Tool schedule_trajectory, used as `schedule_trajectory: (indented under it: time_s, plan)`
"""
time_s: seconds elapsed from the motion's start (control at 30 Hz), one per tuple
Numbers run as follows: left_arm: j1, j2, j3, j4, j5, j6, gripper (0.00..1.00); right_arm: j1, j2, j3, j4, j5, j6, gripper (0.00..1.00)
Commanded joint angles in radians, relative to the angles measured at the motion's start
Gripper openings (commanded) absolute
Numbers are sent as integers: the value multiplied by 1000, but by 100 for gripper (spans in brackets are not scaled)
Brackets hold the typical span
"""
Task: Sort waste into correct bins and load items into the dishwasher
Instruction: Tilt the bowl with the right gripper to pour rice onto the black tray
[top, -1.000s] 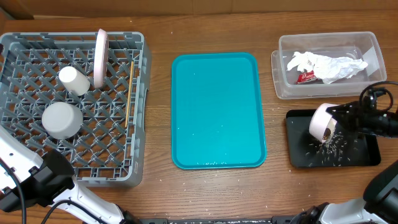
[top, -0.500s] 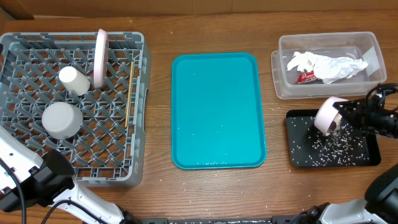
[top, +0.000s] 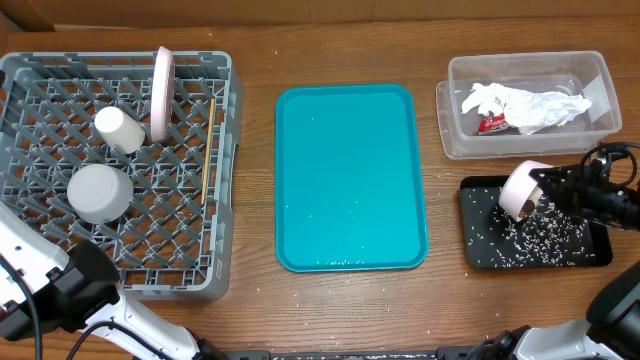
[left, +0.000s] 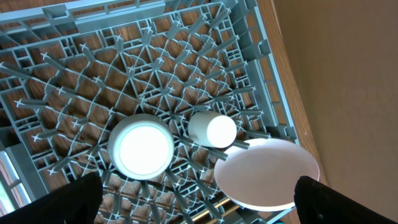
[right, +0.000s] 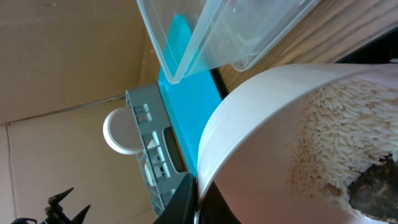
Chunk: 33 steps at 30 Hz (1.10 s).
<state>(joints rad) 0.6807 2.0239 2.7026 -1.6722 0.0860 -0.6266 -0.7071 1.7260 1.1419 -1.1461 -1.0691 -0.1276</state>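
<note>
free: over teal tray (top: 350, 180) | blocked: clear tub (top: 520, 148) wall just beside black tray (top: 476, 196)

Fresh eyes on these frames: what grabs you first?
The right gripper holds a tipped bowl over the black tray at right front, with rice grains strewn across the tray and more inside the bowl. The big teal tray fills the centre. At left, the grey rack carries a plate on edge, a cup and a second bowl.
</note>
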Motion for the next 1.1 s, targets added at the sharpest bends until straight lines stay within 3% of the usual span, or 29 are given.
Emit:
schedule_trajectory:
  time_s: [0.0, 0.1, 0.27, 0.4, 0.57, 1.07]
  plan:
    - [-7, 6, -4, 1, -8, -9, 100, -1, -14, -5, -50, -32, -2, 4]
    - [-7, 6, -4, 1, -8, -9, 100, -2, -14, -11, -70, -32, -60, 4]
    - [-7, 6, -4, 1, -8, -9, 100, -24, -14, -11, 26, -32, 101, 4]
    - [-7, 6, -4, 1, -8, -9, 100, -22, -14, -11, -8, -32, -3, 4]
    - [-7, 6, -4, 1, -8, -9, 100, -27, -14, -11, 40, -104, 81, 4]
    - [-7, 6, -4, 2, -8, -9, 100, -29, -13, -11, -19, -197, 114, 4]
